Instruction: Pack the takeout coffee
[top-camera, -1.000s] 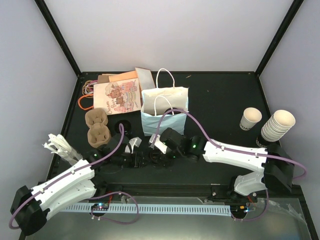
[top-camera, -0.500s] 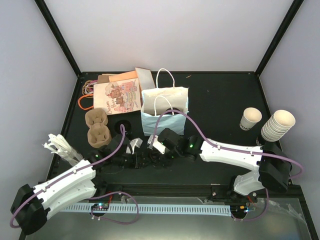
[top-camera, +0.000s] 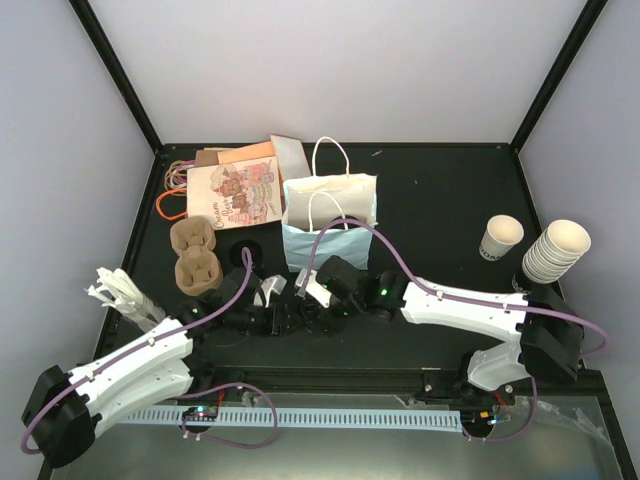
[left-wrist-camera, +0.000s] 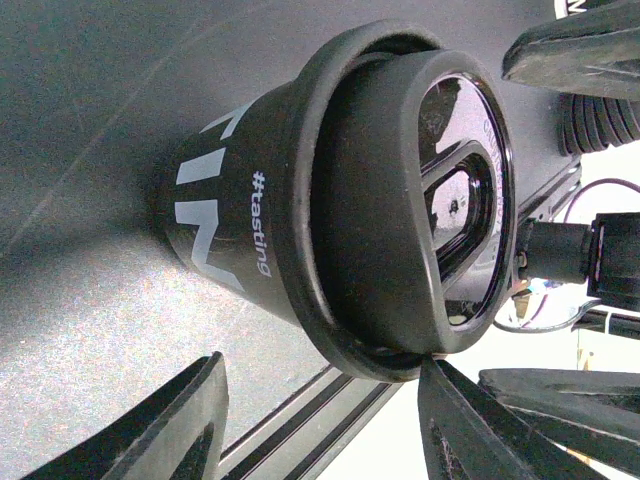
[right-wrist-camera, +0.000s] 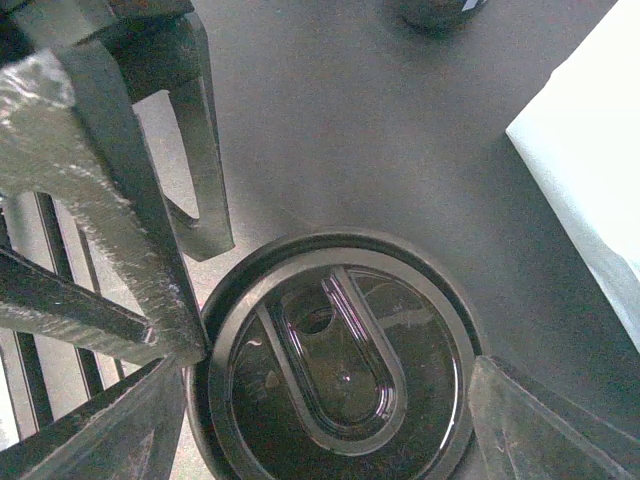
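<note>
The takeout coffee (left-wrist-camera: 250, 200) is a dark-looking cup with pale "#tasting" lettering, and it stands upright on the black table. Its round black lid (right-wrist-camera: 340, 370) fills the lower right wrist view. In the top view both grippers crowd over it and it is mostly hidden. My right gripper (right-wrist-camera: 330, 365) (top-camera: 312, 305) hangs over the lid, open, with one finger close beside the rim on each side. My left gripper (left-wrist-camera: 324, 362) (top-camera: 283, 318) comes in from the side, rolled and open. One of its fingertips (left-wrist-camera: 432, 368) touches the lid's rim, and the other sits low near the table.
A pale blue and white paper bag (top-camera: 330, 225) stands open just behind the grippers. Brown pulp carriers (top-camera: 193, 255) and a second black-lidded cup (top-camera: 245, 248) lie to the left. Flat bags (top-camera: 230, 185) lie at the back left. A lidless cup (top-camera: 500, 238) and stacked cups (top-camera: 555, 250) stand right.
The two grippers have drawn closer around the cup. The left one shifted right and narrowed a little, and the right one edged left.
</note>
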